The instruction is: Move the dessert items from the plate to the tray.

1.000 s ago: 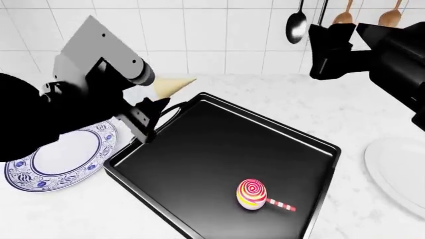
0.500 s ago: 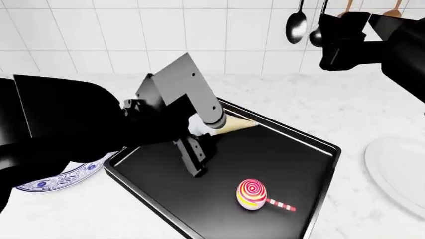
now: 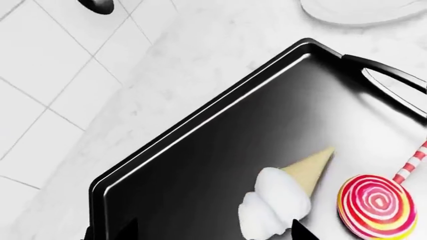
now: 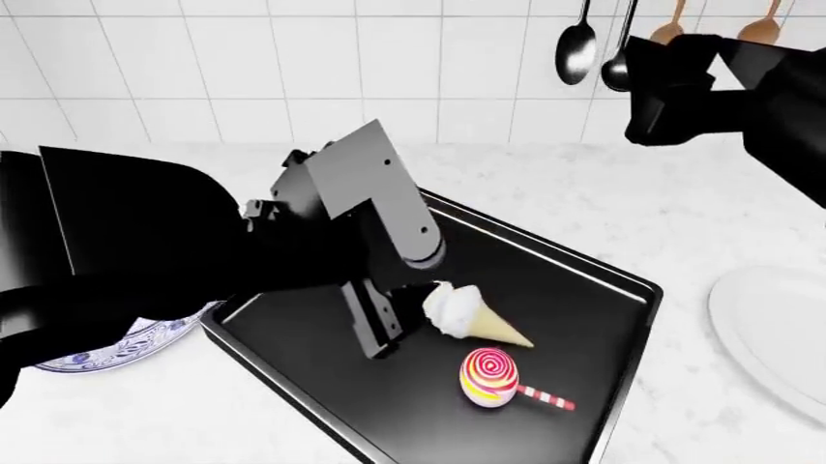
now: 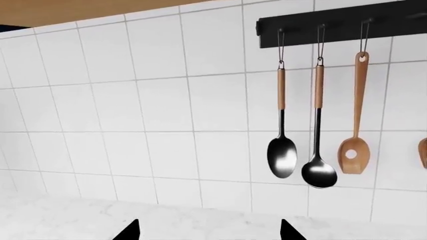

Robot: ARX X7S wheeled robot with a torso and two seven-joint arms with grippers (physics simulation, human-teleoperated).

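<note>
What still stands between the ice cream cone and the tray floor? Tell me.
Nothing visible. The ice cream cone already lies on its side on the black tray, beside the swirl lollipop. The left hand sits next to the scoop, its fingertips apart.

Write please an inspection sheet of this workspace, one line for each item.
Surface: white marble counter.
Job's things: ice cream cone lies on its side in the black tray, beside the lollipop, also in the tray.
Clutter: blue-patterned plate partly hidden by the left arm; white plate at the other side.
End effectors: left end effector open above the tray, holding nothing; right end effector raised, state unclear.
Cables: nothing seen.
Surroundings: white tiled wall, hanging utensils on a rail.
</note>
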